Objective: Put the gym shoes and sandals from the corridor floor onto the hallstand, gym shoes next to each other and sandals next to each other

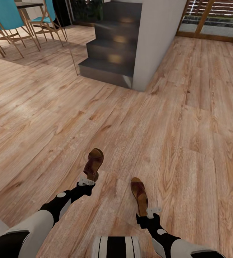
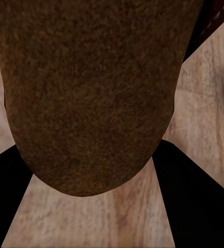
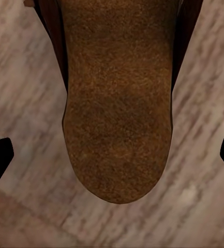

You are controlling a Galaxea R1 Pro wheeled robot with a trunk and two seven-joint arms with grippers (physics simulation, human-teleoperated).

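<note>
You had one sandal at each end effector: the left end effector [image 1: 86,181] gripped the left sandal [image 1: 93,163] by its heel, and the right end effector [image 1: 150,212] had its fingers open on either side of the right sandal's heel, not touching it, presumably for transport to the hallstand. The head view gave you surroundings: stairs [image 1: 111,53] far ahead, chairs [image 1: 8,21] far left. The wrist views showed footbed heels between dark fingers [image 2: 194,201].
</note>
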